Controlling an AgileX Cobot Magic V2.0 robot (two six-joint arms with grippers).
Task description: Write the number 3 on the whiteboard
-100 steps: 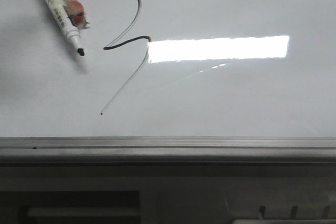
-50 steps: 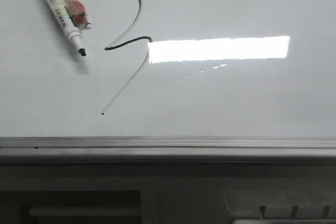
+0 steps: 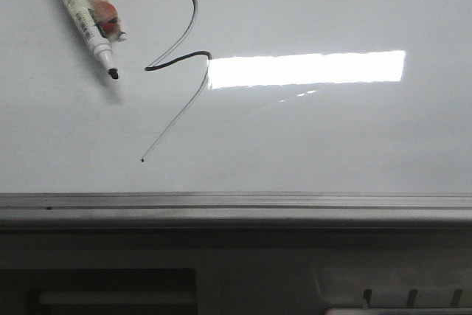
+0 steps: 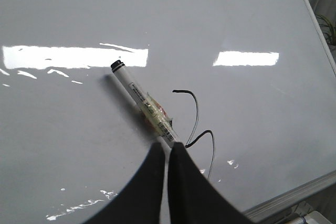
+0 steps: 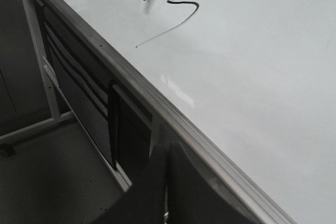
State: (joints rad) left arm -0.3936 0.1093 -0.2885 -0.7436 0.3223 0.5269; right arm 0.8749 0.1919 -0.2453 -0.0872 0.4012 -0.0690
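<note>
The number 3 (image 3: 177, 58) is a thin black angular squiggle on the whiteboard (image 3: 332, 130), with a faint tail that ends in a dot. It also shows in the left wrist view (image 4: 197, 114) and the right wrist view (image 5: 184, 3). A white marker (image 3: 85, 16), uncapped with a black tip, lies flat on the board left of the 3. My left gripper (image 4: 167, 146) hovers over the marker's (image 4: 142, 98) tip end, jaws shut and empty, hiding the tip. My right gripper (image 5: 167, 148) is shut and empty over the board's near edge. Neither gripper shows in the front view.
A grey metal ledge (image 3: 236, 208) runs along the board's near edge. A bright rectangular glare (image 3: 306, 68) lies right of the 3. Below the ledge are dark frame parts and the stand (image 5: 79, 93), with floor beyond.
</note>
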